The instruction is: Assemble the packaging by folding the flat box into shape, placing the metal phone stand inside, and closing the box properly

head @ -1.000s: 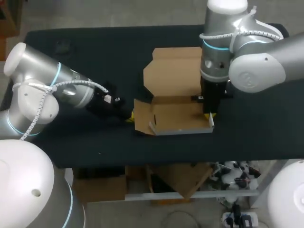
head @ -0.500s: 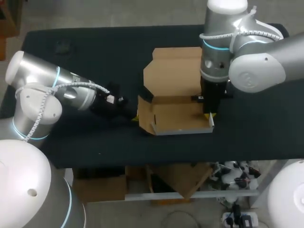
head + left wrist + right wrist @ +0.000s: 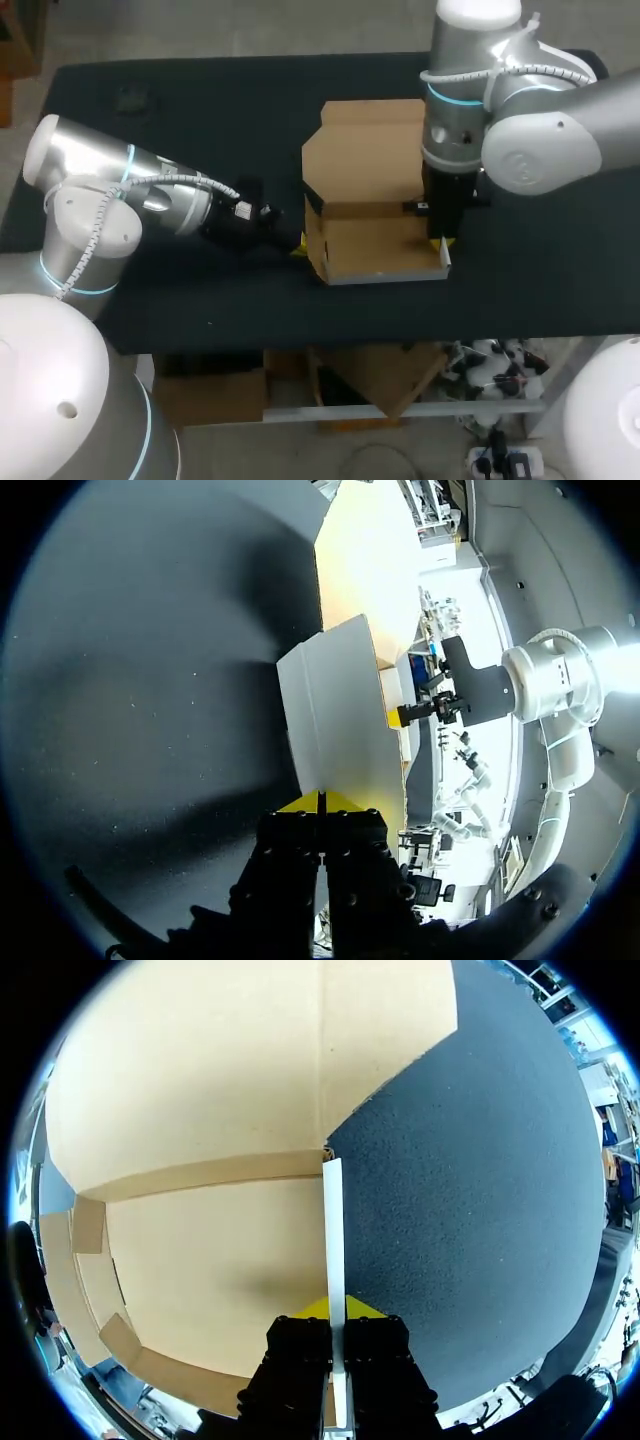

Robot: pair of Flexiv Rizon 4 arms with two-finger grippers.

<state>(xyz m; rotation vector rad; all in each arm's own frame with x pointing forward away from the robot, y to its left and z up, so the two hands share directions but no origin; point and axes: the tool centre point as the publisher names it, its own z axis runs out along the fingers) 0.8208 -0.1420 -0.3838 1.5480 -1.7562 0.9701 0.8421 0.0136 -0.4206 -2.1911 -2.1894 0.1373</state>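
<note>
My right tool [image 3: 441, 244] is clamped on the right wall [image 3: 333, 1250] of the box [image 3: 375, 250], which sits on the desk [image 3: 200, 110] between my tools. My left tool [image 3: 299, 247], fingers closed and empty, presses the left wall [image 3: 335, 720] upright. Side walls stand, lid [image 3: 365, 150] open. I judge folding nearly done, with loading and closing left.

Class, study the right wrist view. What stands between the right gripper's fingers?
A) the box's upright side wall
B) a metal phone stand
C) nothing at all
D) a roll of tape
A: the thin upright side wall of the cardboard box runs edge-on straight between the fingers of the right gripper, which close on it from both sides.
</note>
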